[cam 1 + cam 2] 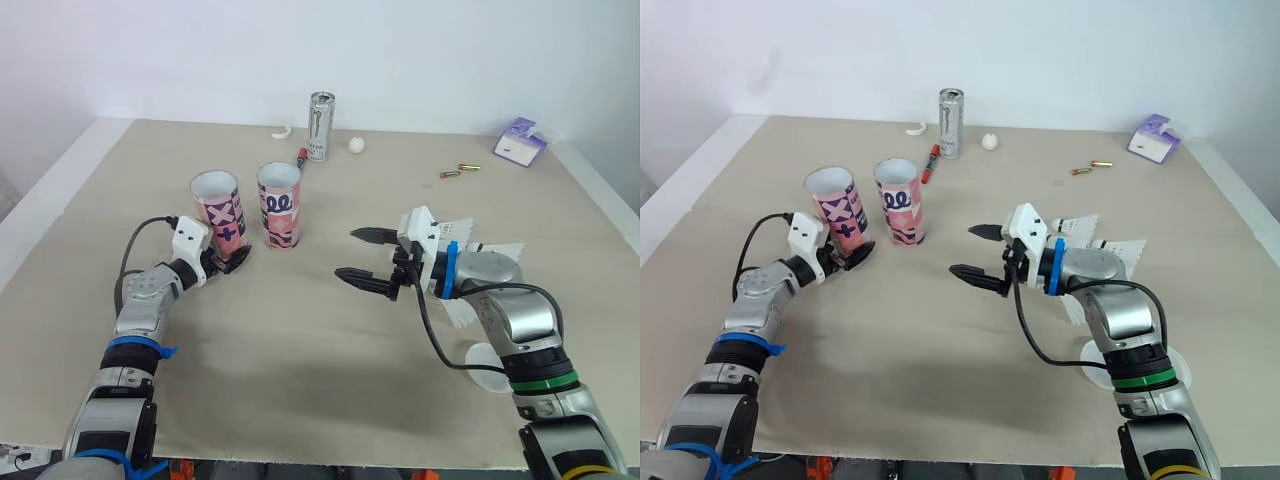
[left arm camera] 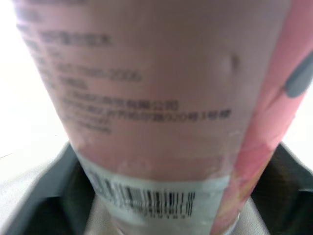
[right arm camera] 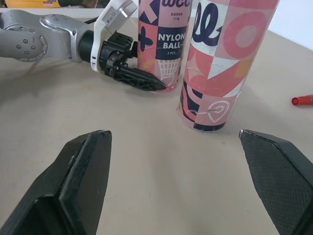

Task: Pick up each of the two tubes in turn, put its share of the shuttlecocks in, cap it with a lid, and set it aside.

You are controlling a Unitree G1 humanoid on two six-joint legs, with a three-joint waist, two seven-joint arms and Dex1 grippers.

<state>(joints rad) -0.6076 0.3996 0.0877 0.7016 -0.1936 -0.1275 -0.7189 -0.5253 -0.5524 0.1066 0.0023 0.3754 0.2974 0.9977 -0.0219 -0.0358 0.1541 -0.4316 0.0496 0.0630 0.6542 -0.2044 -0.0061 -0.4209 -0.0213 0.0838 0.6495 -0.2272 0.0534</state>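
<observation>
My left gripper [image 1: 228,262] sits at the foot of the left tube [image 1: 220,215], one finger on each side. In the wrist view the tube's wall meets both pads [image 2: 44,205], so I judge it clamped on that tube. The tube stands upright on the table [image 1: 300,350], mouth up, just beside the right tube [image 1: 279,205], which is also upright. My right gripper [image 1: 348,254] hangs over mid-table, jaws spread wide and empty, aimed at the tubes but well apart from them. The shuttlecocks [image 1: 1125,245] lie behind its wrist, on my right, with a lid [image 1: 488,360] by that forearm. So the left arm lifts, and the right must turn back for a shuttlecock
</observation>
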